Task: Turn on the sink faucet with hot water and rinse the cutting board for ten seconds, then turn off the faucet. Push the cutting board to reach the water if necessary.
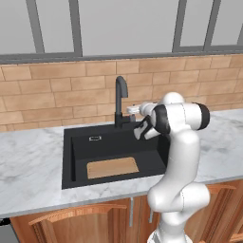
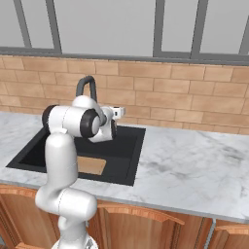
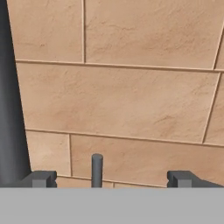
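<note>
Brick backsplash and a marble counter (image 1: 33, 161) frame everything you're working with, windows running along the top. Going left to right in the left base view: the black sink (image 1: 76, 156) is dropped into the counter, and the cutting board (image 1: 112, 167) lies flat on the basin floor, toward the front and a bit left of the spout line. I don't see any water running yet, so the board looks dry and the rinse hasn't started.

Next comes the faucet (image 1: 121, 99), gooseneck curving forward over the basin. Just to its right your gripper (image 3: 111, 177) is pointed level at the wall, which makes sense since the little lever (image 3: 96, 168) sits at the tap's base on that side. In the hand view the thin lever stands upright between the two fingertips (image 3: 41, 178), nearer the left one, with the faucet's thick column running up the left edge.

Your jaws are spread as wide as they go and have hold of nothing; neither tip appears to touch the lever.

My guess is you're lined up to nudge it toward hot. Once water flows, the board may need a push back under the stream.
</note>
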